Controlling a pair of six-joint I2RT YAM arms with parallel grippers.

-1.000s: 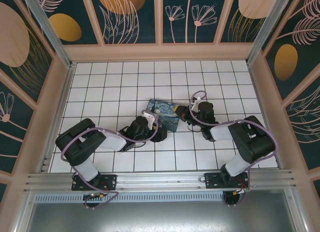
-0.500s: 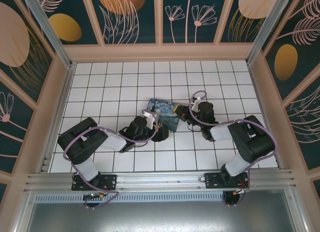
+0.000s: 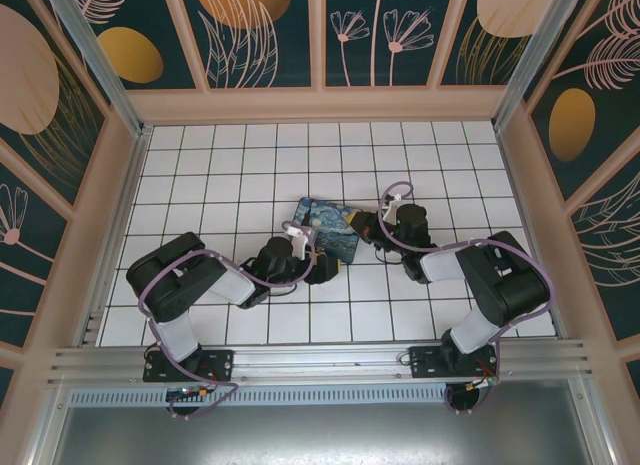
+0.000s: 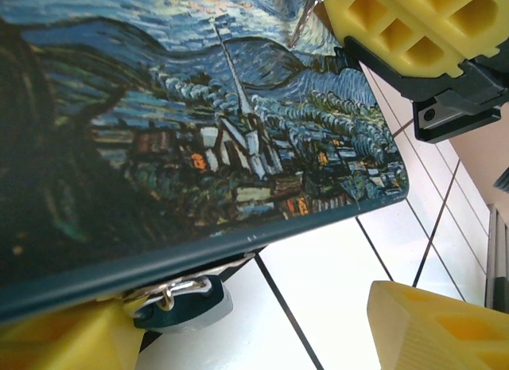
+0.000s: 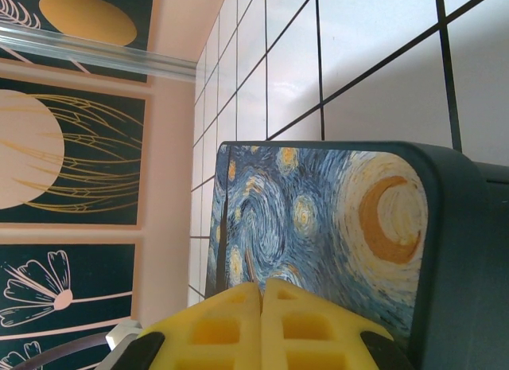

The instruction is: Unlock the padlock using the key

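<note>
Glossy starry-night printed box [image 3: 328, 228] mid white tiled floor [image 3: 200, 165]. Tiny blue-grey padlock [image 4: 179, 306], thin metal shackle, tucked under box edge. Waffle-y yellow fingers [image 4: 433, 330] of left gripper [image 4: 246, 314] apart; right gripper [image 5: 262, 294] pinched together.

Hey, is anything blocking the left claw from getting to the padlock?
Nothing visible does. The padlock lies at the painted box's edge, between the open left claw's fingers, right beside one of them.
</note>
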